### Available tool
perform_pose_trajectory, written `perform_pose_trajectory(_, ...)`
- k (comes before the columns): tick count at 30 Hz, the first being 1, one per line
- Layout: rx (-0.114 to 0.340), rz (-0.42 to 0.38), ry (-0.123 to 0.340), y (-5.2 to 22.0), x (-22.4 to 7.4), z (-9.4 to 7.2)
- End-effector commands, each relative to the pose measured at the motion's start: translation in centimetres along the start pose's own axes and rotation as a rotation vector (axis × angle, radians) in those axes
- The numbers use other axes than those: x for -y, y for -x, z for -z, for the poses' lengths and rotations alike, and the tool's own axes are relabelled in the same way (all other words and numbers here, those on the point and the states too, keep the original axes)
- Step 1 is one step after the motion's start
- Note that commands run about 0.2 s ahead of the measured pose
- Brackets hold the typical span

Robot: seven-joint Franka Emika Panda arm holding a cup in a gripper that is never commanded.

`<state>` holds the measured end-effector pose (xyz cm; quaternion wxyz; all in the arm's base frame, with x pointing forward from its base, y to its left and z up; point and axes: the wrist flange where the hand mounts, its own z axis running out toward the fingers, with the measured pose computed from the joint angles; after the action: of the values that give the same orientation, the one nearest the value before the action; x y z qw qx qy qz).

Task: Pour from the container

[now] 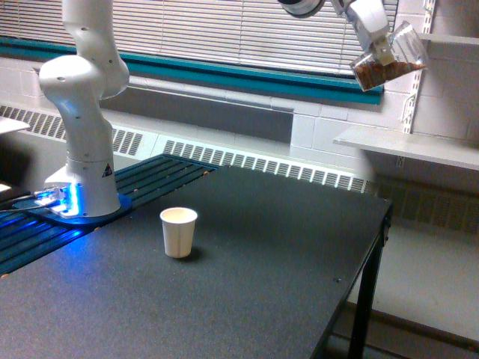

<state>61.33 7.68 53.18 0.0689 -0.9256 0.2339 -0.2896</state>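
Claw (383, 51): clenched on the container (391, 58), a clear cup held high and tilted on its side, brown granules gathered along its lower wall. White paper cup (179, 232): set upright far below the claw, toward the exterior view's left, well apart. Dark table (262, 277): its right edge is seen almost directly beneath the claw; open air is left between claw and tabletop.

Tool (383, 46) fingers visible — arm cut by top edge.
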Motion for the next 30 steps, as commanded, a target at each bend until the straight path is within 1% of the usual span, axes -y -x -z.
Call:
perform_pose_trajectory(1,-0.005,0.013,-0.011,0.7,1.1,0.2)
perform_pose_trajectory(6,-0.009,0.014,-0.010,0.8,0.9,0.3)
perform_pose_trajectory(11,-0.015,0.037,-0.001,1.0,0.2,0.4)
perform_pose_trajectory(14,-0.008,0.046,-0.013,1.3,-0.3,0.6)
perform_pose_trajectory(16,-0.012,0.061,-0.005,1.5,-0.9,0.7)
perform_pose_trajectory(20,0.003,0.080,-0.011,2.1,-2.1,1.1)
perform_pose_trajectory(22,-0.001,0.094,0.006,2.5,-2.8,1.3)
perform_pose_trajectory(27,-0.002,0.109,0.010,3.5,-4.5,1.9)
perform_pose_trajectory(30,-0.005,0.122,0.024,4.2,-5.7,2.3)
